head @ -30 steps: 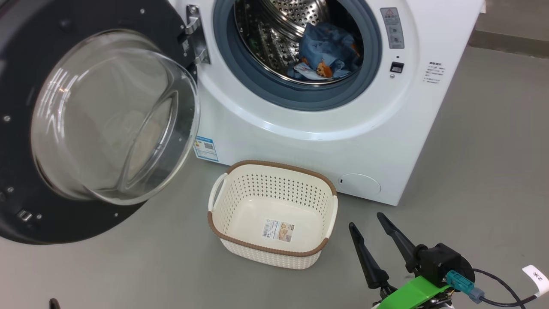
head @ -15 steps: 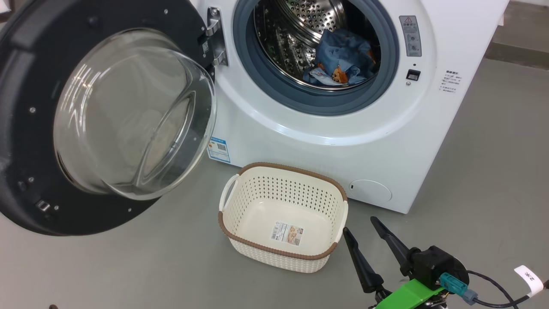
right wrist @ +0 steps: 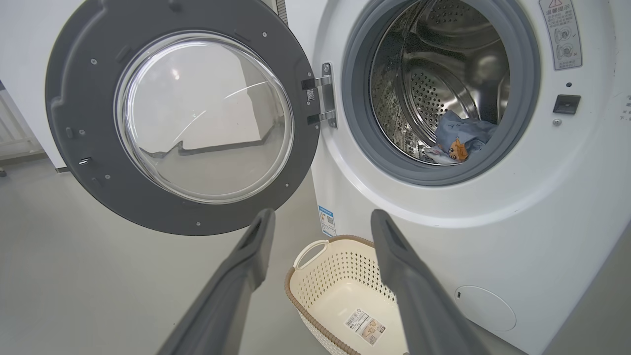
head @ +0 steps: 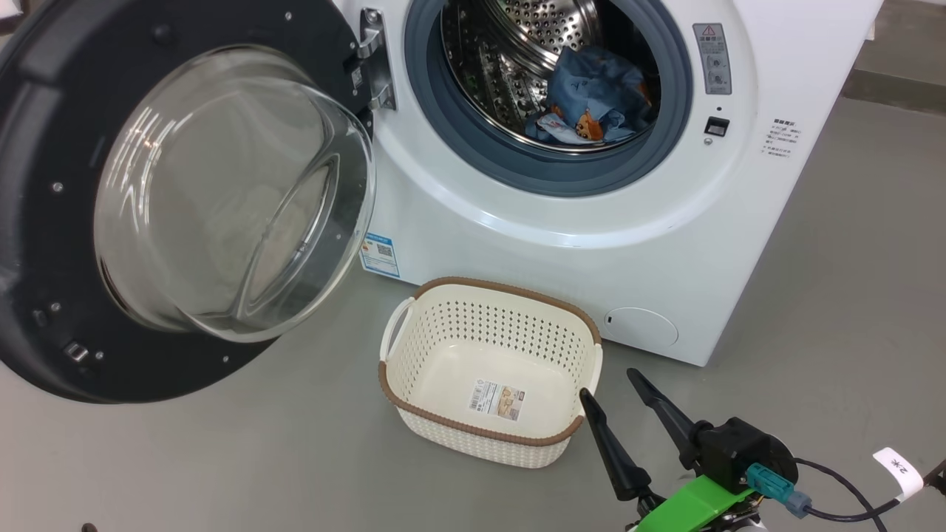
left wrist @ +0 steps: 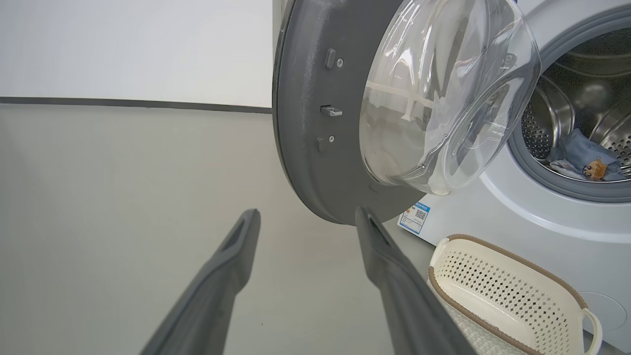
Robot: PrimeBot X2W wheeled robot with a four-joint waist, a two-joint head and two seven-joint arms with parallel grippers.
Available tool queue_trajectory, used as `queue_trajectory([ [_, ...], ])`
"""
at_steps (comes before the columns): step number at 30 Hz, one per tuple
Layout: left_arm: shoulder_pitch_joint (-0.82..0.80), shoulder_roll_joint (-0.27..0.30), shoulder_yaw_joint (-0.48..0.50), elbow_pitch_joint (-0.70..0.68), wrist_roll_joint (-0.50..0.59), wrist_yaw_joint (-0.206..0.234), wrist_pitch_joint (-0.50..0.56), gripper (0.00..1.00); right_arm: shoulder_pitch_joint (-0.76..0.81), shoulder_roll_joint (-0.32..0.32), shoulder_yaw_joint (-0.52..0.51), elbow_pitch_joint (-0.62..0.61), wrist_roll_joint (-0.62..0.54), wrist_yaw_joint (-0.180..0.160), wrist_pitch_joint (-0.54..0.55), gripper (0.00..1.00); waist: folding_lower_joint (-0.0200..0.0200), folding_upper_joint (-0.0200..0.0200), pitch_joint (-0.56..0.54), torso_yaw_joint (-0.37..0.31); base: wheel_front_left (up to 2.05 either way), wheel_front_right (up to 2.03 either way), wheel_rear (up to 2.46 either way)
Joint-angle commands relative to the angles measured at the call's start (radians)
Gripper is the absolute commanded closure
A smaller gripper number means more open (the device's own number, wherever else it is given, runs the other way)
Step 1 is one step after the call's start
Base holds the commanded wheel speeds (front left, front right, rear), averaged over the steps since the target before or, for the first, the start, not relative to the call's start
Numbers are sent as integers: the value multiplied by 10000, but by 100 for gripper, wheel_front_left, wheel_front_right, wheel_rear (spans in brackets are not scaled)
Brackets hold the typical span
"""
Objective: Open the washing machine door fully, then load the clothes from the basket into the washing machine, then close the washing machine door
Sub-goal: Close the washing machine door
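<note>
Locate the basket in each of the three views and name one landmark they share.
Head view: the basket sits lower centre, in front of the washing machine.
Left wrist view: the basket is at lower right, cut by the bottom edge.
Right wrist view: the basket is at bottom centre, cut by the bottom edge.
Shared landmark: the blue label sticker on the machine's front, just above the basket's left end in each.

Door [head: 185, 199] open; clothes [head: 591, 96] in drum [head: 517, 44]; basket [head: 473, 443] on floor [head: 222, 458].
</note>
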Motion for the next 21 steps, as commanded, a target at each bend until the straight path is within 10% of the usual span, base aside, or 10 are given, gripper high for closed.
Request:
queue_trajectory([
  [1,-167,122,297,-281,-72,116,-51,0,-369,17,260,-207,34,16,-48,0,0,0,-23,-9,0,0,0],
  [8,-70,122,259,-351,-87,141,-51,0,-382,17,309,-179,35,16,-48,0,0,0,-82,-37,0,0,0],
  [10,-26,122,219,-314,-73,75,-51,100,-360,17,312,-177,32,16,-48,0,0,0,-85,-43,0,0,0],
  [21,-328,122,743,-350,-302,-446,-51,100,-263,17,233,-198,50,16,-48,0,0,0,-35,-54,0,0,0],
])
